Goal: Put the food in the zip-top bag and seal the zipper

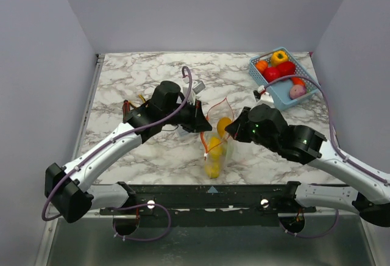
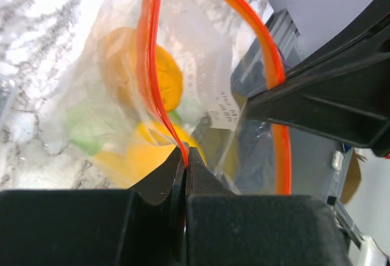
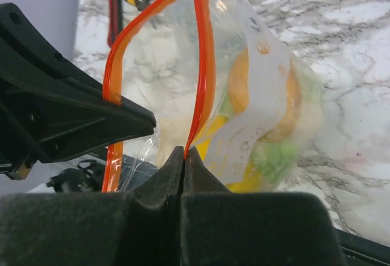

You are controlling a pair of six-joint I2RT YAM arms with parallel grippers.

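The clear zip-top bag (image 1: pixel 216 141) stands between my two grippers at the table's front middle. Yellow and orange toy food (image 1: pixel 213 156) lies inside it, also seen in the left wrist view (image 2: pixel 146 83) and the right wrist view (image 3: pixel 268 113). The red-orange zipper (image 2: pixel 149 64) gapes open in two strands. My left gripper (image 2: pixel 185 151) is shut on one zipper strand. My right gripper (image 3: pixel 184 150) is shut on the other strand (image 3: pixel 204 64). In the top view the left gripper (image 1: pixel 204 124) and right gripper (image 1: pixel 231 130) hold the mouth from each side.
A blue mesh basket (image 1: pixel 271 94) at the back right holds a yellow pepper (image 1: pixel 279 57), red pieces (image 1: pixel 279 71), an orange piece (image 1: pixel 261 66) and a pinkish piece (image 1: pixel 297 91). Small loose items (image 1: pixel 131 104) lie behind the left arm. Grey walls surround the table.
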